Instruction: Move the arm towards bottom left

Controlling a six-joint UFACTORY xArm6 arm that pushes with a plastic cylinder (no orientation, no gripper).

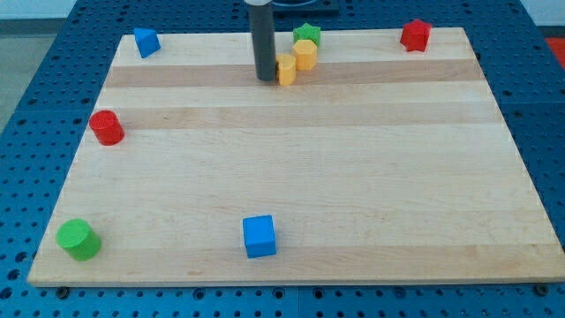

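My tip (267, 78) is the lower end of a dark rod that comes down from the view's top, near the top centre of the wooden board (291, 177). It stands just left of a yellow block (287, 69), touching or nearly touching it. A second yellow block (305, 55) sits up and to the right of the first. A green block (306, 35) lies just above that one. A green cylinder (78, 239) stands at the bottom left corner of the board. A red cylinder (106, 127) stands at the left edge.
A blue block (146, 41) sits at the top left corner. A red block (415, 34) sits at the top right. A blue cube (259, 236) stands near the bottom edge, left of centre. A blue perforated table surrounds the board.
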